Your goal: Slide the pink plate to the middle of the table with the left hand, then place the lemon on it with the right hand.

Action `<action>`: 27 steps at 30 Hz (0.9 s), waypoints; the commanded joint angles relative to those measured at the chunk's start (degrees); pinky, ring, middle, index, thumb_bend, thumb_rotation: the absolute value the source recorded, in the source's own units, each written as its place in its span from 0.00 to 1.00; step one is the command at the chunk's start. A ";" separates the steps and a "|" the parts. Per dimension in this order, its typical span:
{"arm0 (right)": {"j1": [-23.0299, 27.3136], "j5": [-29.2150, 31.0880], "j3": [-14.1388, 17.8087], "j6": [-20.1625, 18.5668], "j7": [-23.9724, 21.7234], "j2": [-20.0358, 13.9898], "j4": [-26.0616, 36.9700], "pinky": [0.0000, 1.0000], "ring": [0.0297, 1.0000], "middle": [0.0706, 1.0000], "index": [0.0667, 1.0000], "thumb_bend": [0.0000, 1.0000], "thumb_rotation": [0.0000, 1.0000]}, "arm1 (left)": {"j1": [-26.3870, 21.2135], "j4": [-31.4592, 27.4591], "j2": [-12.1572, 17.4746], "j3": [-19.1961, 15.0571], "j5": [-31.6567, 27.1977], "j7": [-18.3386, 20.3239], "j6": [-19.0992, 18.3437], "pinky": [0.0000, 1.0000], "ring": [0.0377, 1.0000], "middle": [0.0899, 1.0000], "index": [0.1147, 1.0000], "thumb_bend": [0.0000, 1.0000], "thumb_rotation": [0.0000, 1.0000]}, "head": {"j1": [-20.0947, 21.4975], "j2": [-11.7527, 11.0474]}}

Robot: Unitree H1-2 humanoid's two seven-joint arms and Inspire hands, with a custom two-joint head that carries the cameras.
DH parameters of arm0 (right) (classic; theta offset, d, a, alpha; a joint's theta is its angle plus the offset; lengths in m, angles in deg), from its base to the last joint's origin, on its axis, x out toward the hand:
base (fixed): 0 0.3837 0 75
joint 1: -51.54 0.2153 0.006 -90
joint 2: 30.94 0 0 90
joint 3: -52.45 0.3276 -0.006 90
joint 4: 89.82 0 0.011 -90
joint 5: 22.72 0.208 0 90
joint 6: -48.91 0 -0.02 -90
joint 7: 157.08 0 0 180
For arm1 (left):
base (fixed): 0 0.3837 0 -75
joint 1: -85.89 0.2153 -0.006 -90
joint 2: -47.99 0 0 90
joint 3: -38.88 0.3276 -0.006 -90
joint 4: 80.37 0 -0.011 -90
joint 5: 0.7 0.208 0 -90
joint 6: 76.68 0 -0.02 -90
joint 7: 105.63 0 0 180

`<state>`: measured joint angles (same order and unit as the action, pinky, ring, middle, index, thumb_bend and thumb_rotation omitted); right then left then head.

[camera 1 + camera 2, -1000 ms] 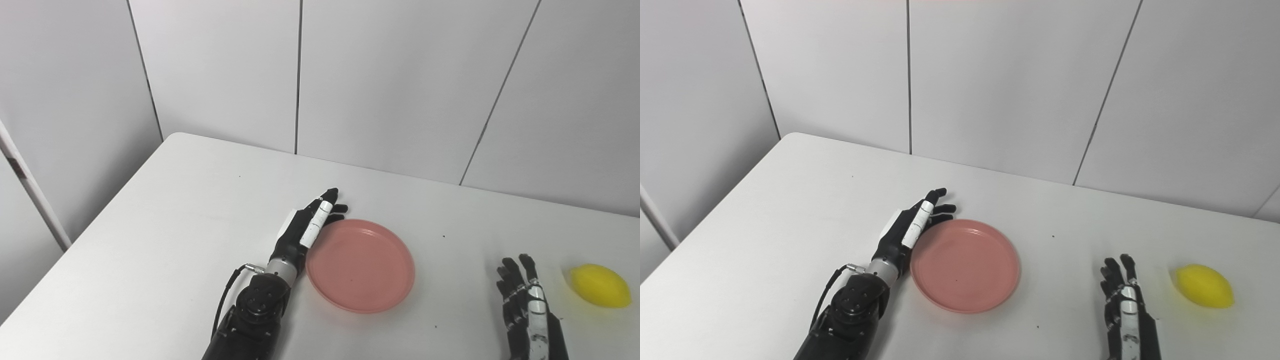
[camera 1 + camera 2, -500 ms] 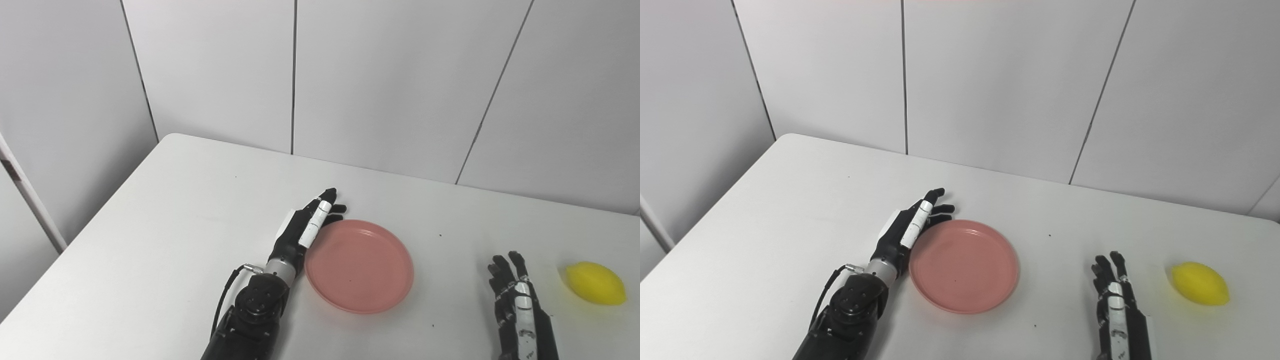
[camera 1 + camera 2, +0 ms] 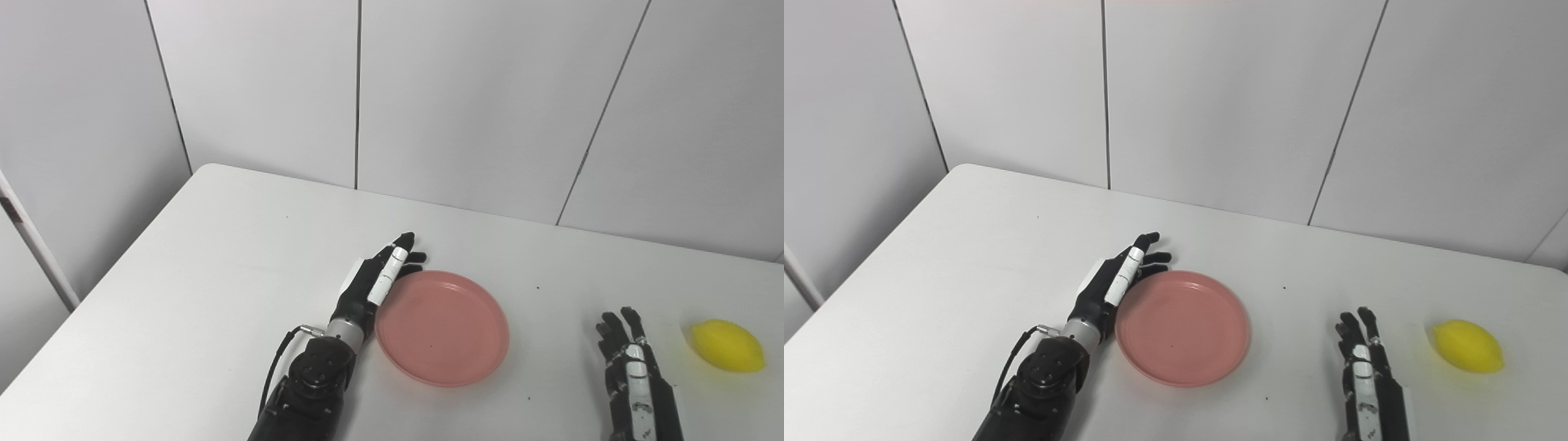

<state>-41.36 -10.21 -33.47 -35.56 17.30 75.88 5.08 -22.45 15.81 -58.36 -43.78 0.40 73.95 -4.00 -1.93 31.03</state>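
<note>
A round pink plate point(image 3: 441, 326) lies flat near the middle of the white table point(image 3: 202, 257). My left hand point(image 3: 373, 282) rests edge-on against the plate's left rim, fingers stretched out and apart, holding nothing. A yellow lemon point(image 3: 727, 346) lies on the table at the far right. My right hand point(image 3: 634, 373) sits low near the front edge, to the left of the lemon and apart from it, fingers extended, open and empty.
Grey wall panels point(image 3: 465, 92) stand right behind the table's far edge. The table's left edge point(image 3: 116, 269) runs diagonally toward the front. A few small dark specks dot the tabletop.
The camera has shifted a little, so the whole picture has moved. My right hand has moved slightly to the left. The left hand and plate have slid slightly to the right; the lemon keeps its place.
</note>
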 commanded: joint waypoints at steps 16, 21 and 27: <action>0.02 -6.15 -4.47 2.64 4.61 6.48 -6.75 0.99 0.91 0.88 0.91 0.71 0.74 | -0.03 3.53 5.20 -4.60 -7.17 8.93 -0.70 0.90 0.84 0.82 0.91 0.78 1.00 | 22.49 -0.59; 0.90 -8.20 -5.38 3.75 5.71 7.56 -8.50 1.00 0.92 0.89 0.92 0.70 0.77 | -0.50 5.55 6.72 -5.46 -7.79 10.11 1.23 0.90 0.85 0.83 0.92 0.81 1.00 | 27.69 -1.43; 1.63 -9.89 -5.89 4.02 7.30 8.64 -9.86 0.99 0.91 0.89 0.92 0.71 0.79 | -0.86 6.90 6.80 -6.51 -8.01 9.75 1.87 0.82 0.82 0.82 0.91 0.77 1.00 | 30.47 -2.02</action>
<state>-37.40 -19.93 -38.95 -33.96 24.17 83.62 -0.18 -23.80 20.75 -51.99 -50.10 -8.31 84.47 -0.62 27.86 29.09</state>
